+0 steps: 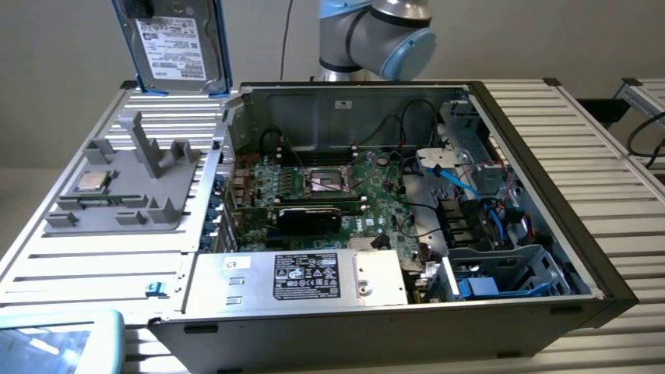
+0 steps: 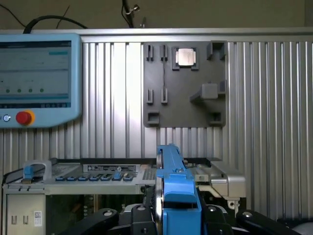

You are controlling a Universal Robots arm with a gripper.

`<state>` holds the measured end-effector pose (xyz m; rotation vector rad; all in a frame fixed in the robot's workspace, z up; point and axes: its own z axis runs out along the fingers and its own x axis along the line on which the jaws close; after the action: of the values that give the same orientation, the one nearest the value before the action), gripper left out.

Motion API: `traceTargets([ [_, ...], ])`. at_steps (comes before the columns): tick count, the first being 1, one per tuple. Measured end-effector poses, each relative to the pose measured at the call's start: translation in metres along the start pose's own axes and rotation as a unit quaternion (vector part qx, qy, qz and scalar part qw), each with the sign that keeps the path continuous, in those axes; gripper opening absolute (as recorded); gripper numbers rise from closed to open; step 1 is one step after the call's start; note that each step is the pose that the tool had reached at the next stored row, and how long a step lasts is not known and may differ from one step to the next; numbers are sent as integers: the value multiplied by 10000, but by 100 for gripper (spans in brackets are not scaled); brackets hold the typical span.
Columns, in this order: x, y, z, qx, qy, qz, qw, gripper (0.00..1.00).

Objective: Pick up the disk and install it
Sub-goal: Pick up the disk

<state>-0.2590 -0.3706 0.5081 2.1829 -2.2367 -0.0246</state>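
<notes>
The disk (image 1: 174, 45), a silver-grey hard drive with a white label and a blue carrier, hangs upright in the air above the table's far corner, on the exterior view's left, beyond the open computer case (image 1: 540, 195). In the wrist view the disk (image 2: 175, 188) shows edge-on as a blue strip standing between the black fingers (image 2: 105, 216) of my gripper (image 2: 176, 223), which is shut on it. The disk sits above and outside the case, clear of the grey fixture.
The case holds a motherboard (image 1: 332, 191), a big silver box with a black label (image 1: 301, 276) and a blue-lined bay (image 1: 499, 280). A grey fixture (image 1: 130, 183) with a small CPU chip (image 1: 93, 181) lies left of the case. A teach pendant (image 1: 58, 343) sits at the near left.
</notes>
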Motion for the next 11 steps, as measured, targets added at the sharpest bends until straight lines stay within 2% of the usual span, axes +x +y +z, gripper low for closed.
traceTargets([
  [11, 144, -366, -9, 0, 0, 0, 10000, 37],
])
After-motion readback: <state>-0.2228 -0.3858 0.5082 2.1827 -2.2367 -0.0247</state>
